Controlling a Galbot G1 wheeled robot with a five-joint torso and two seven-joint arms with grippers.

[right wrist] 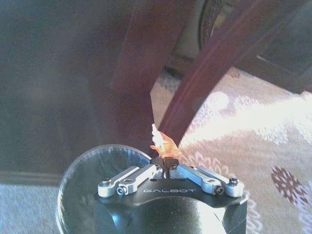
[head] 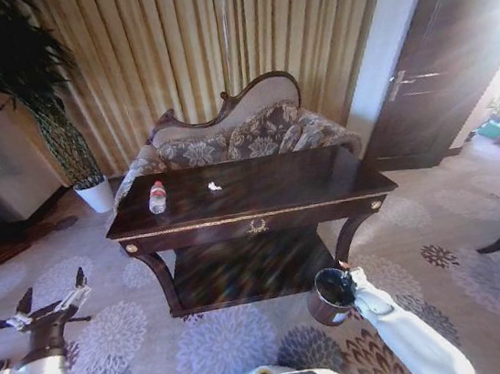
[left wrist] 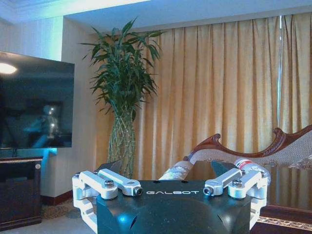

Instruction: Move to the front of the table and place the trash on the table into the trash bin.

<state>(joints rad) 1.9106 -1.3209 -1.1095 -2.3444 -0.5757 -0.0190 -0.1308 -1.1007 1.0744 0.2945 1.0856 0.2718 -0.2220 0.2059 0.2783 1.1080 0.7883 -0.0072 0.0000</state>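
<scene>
My right gripper pinches an orange scrap over the trash bin's rim beside the table's front right leg. Released off-centre, it could flutter onto the carpet. The left gripper hangs wide; the bottle waits near the tabletop's left edge.

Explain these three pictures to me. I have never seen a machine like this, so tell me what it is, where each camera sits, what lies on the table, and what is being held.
This is a wheeled robot with two arms, each ending in a two-fingered gripper. The wide picture comes from a camera on its head, looking down at a dark wooden table. On the table stand a small plastic bottle and a white scrap. The other two pictures come from cameras on the wrists. The left gripper hangs open beside the table, holding nothing. The right gripper is low by the table leg, over the round trash bin, pinching an orange and white scrap.
</scene>
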